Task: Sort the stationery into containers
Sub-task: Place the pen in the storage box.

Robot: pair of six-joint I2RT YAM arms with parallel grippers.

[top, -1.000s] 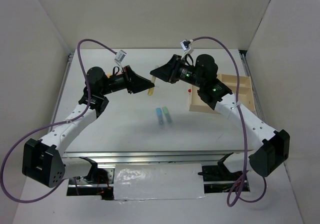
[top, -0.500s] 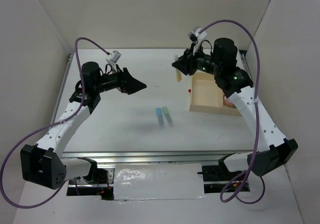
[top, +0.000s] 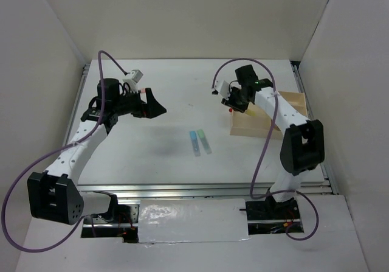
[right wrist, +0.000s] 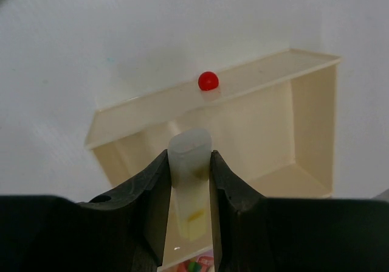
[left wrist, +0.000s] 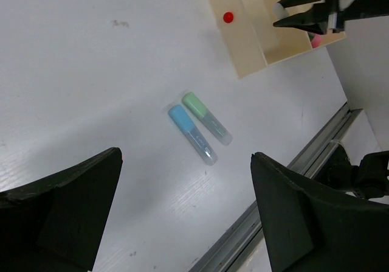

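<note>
Black and spread wide, the left claw (top: 155, 107) holds nothing; a second ago it was pressed on a pale yellow stick at mid-surface, meeting the right claw there, and since then its arm has drawn back toward the left side. On the white surface (top: 140, 153) between the arms, the light blue stick (top: 194, 142) and the light green stick (top: 205, 142) lie side by side, nearly touching, in the same spot as before. Further right, the tiny red dot (top: 230, 109) sits just outside the near-left wall of the pale wooden tray (top: 299, 101), also unmoved. The right claw (right wrist: 189, 157) now pinches the pale yellow stick (right wrist: 189, 147) alone between its fingers, the rounded whitish cap standing out past the fingertips. Its arm has swung right and folded in, carrying the stick from mid-surface to a place over the tray's large compartment, the stick still clear of the tray floor. A pink-red stick (left wrist: 316, 40) lies in a tray compartment beyond a divider.
</note>
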